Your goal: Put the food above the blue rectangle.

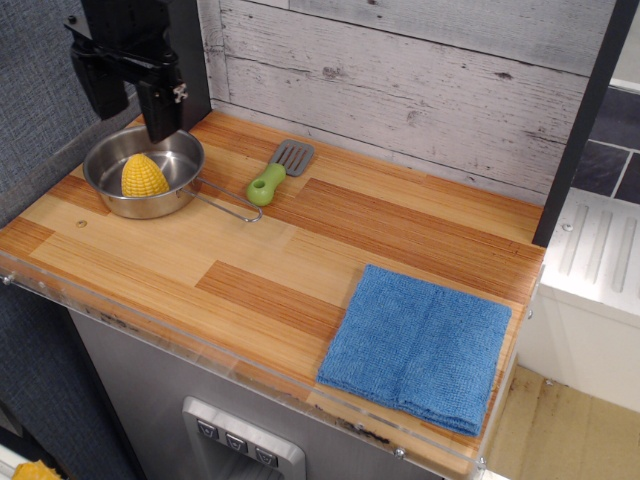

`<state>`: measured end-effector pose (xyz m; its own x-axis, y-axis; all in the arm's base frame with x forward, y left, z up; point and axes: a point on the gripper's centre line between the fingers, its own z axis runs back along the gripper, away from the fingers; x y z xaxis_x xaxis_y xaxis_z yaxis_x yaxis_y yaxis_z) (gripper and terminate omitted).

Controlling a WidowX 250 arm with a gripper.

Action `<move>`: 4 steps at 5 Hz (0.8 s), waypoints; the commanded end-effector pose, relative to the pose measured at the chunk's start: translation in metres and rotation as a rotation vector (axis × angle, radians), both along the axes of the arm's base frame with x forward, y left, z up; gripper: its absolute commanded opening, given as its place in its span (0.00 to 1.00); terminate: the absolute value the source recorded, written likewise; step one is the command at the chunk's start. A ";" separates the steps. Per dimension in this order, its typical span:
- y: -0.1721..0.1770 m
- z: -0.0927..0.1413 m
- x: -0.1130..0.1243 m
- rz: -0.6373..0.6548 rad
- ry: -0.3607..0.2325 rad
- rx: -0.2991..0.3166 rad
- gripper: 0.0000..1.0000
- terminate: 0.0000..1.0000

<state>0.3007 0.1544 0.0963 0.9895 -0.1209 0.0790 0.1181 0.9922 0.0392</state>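
So far nothing is placed: the corn (144, 176) sits in the pan (110, 196) at the surface's (250, 280) far left, well apart from the towel (420, 345). Above the pan hangs the tool (128, 102), fingers spread and empty; grasp, carry and placement remain.

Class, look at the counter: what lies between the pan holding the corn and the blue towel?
In this single view, mostly bare wooden counter lies between the pan and the blue towel; only the pan's wire handle reaches into it.

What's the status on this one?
Gripper open, empty, above the pan. Corn upright in the pan, untouched. Towel at the near right, nothing on it. Spatula beside the pan, off the direct path.
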 end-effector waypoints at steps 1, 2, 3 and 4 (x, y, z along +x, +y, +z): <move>0.027 -0.013 0.009 0.029 -0.004 0.027 1.00 0.00; 0.031 -0.031 0.009 0.034 0.014 0.031 1.00 0.00; 0.032 -0.041 0.013 0.034 0.031 0.048 1.00 0.00; 0.030 -0.053 0.020 0.018 0.064 0.060 1.00 0.00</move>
<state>0.3153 0.1823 0.0248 0.9948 -0.0969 -0.0313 0.0987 0.9931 0.0630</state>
